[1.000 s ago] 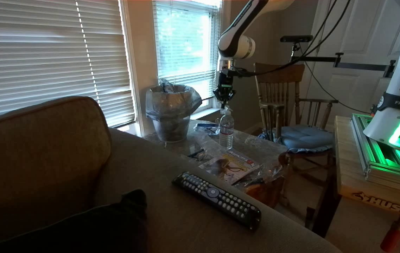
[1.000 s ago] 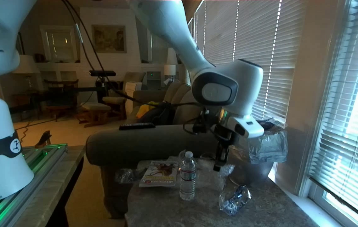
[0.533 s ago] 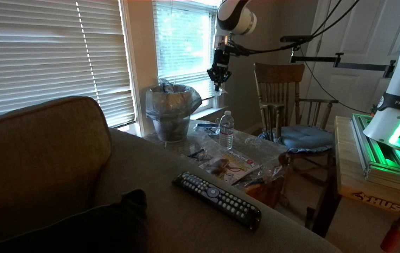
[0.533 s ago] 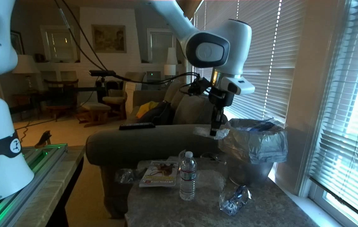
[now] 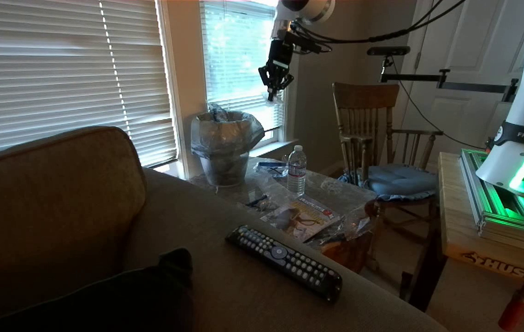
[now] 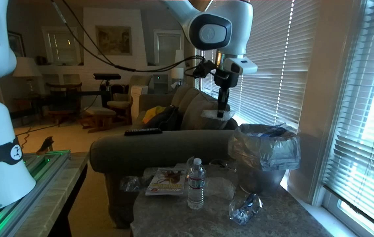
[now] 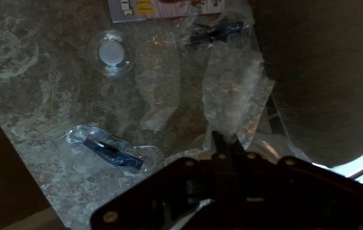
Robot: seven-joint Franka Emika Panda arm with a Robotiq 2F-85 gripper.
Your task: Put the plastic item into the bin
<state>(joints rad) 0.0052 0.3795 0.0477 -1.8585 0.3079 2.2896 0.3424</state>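
Plastic wrap (image 7: 232,84), translucent and bubbled-looking, pinched by one end between the nearly meeting fingertips (image 7: 220,142) of a narrowed gripper (image 7: 227,138) and spreading loose past them. Just raised: low over the tabletop (image 6: 180,227) a second ago, now lifted but still below rim height of the bin (image 5: 225,171), with open air underneath. Suggests a sound grasp and a carry well begun, perhaps past the task's midpoint.

Near by, that same bin, round and grey, with a crinkled bag (image 6: 280,153) bunched over its rim and dark bluish stuff (image 6: 273,131) showing at the mouth. Not yet over the opening: off to one side of it in both exterior views. Calls, most likely, for a further rise above the rim, a sideways move to mid-mouth, a slight drop, then a release. Could snag on the bunched bag or cling to the fingertips, being so light and filmy; best let go well inside the rim.

Farther down, an upright bottle (image 6: 196,189), standing just as before; near it, a crumpled clear wrapper (image 6: 246,209) with something blue inside, and a booklet (image 6: 167,181) lying flat. Beyond, a sofa arm (image 6: 157,151) with a remote (image 6: 143,132) on top, out of the way.
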